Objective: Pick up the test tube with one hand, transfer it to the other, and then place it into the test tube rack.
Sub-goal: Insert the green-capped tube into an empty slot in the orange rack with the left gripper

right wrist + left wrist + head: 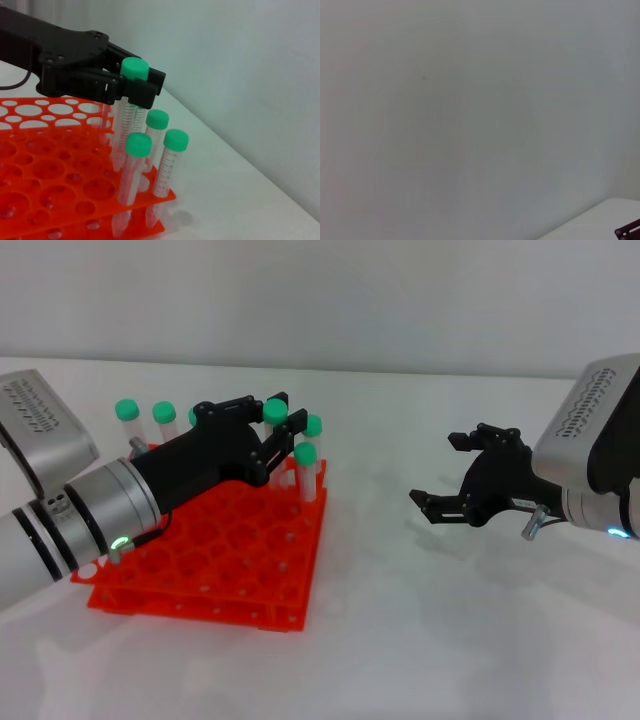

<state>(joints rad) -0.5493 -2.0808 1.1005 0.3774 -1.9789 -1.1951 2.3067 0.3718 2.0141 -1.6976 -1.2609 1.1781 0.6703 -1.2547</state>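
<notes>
the left gripper reaches over the far right corner of the test tube rack, its fingers pinched just under the green cap of the test tube, which hangs upright with its lower tip just above the rack's holes; three other capped tubes stand beside it in that corner. the right gripper hangs well apart over the white table, its fingers spread wide and holding nothing.

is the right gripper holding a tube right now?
No. In the head view the right gripper hangs open and empty over bare table, while the left gripper grips the test tube at the test tube rack.
</notes>
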